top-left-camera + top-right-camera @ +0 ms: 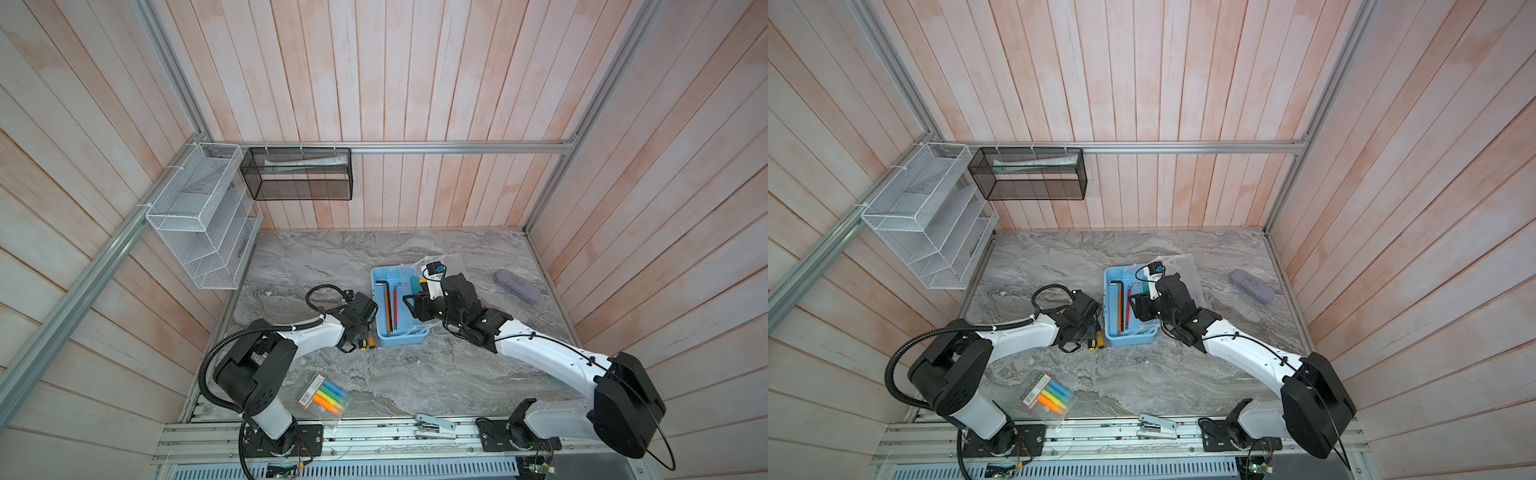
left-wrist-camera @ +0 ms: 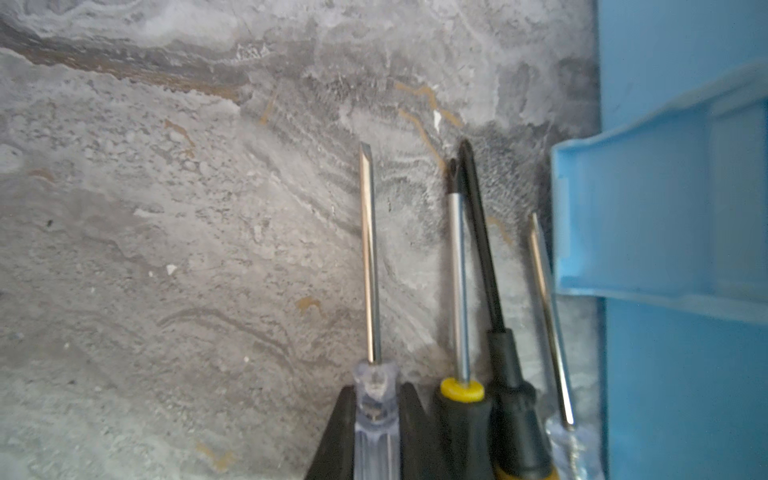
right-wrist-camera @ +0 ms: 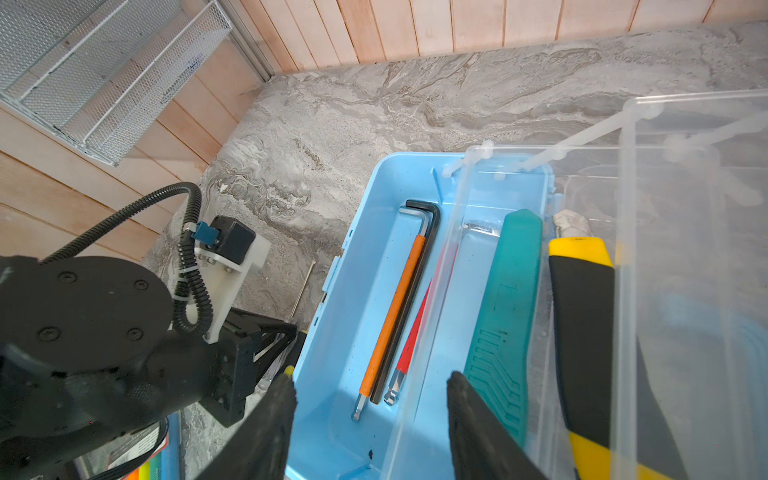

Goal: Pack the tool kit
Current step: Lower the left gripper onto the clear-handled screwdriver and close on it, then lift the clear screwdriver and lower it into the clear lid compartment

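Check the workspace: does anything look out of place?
The stapler lies off the marble table, on the front rail. The highlighter packet seems to overhang that same front edge.

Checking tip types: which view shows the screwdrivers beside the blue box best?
The left wrist view: the screwdrivers lie close up, shafts and tips clear. In both top views only small handle ends show; in the right wrist view, one thin shaft.
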Controlling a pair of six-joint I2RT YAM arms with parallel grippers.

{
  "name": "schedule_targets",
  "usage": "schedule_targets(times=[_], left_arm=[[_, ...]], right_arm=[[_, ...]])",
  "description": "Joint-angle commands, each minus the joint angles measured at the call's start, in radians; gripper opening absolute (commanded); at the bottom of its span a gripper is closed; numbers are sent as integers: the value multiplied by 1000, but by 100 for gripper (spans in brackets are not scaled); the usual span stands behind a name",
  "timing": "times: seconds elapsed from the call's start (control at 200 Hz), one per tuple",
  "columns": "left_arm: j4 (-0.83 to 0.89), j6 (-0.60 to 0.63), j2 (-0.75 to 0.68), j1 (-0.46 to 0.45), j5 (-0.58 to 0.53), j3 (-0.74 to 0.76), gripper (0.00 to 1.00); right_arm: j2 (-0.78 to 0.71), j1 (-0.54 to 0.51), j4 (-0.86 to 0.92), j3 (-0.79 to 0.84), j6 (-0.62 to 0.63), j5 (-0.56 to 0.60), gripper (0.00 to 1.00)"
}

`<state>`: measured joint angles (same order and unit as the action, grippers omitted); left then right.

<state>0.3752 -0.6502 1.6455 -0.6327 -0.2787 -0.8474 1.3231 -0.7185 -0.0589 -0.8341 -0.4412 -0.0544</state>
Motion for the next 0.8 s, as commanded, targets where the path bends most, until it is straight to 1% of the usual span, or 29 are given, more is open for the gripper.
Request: schedule_targets(times=[0.0,0.08,0.22,0.305,0.385,0.42,0.535,0.63,0.715,0.795], left_arm=[[56,9,-27,23,-35,-2,0],[58,22,-59,39,-33,6,0],[55,38,-130,78,15,25,0],[55,42,-191,92,90,19,0],[73,37,-249,94,193,-29,0],[86,29,-272,91,219,-57,0],[76,-16,-332,57,277,-124,0],[2,-78,-353,15,300,-150,0],[-94,-131,-338,-33,303,-180,0],[-179,-158,-290,-88,288,-226,0]], right_arm=[[1,21,-28,10,-5,-37,58],[2,32,-37,13,-12,-48,58],[-2,48,-45,15,-28,-75,58],[-5,62,-42,10,-35,-85,58],[-14,84,-14,-10,-39,-100,58],[-25,98,-12,-11,-42,-116,58],[-81,148,-26,3,-59,-134,58],[-135,198,-34,18,-76,-140,58],[-192,243,-43,42,-92,-136,57],[-236,281,-46,63,-102,-130,58]])
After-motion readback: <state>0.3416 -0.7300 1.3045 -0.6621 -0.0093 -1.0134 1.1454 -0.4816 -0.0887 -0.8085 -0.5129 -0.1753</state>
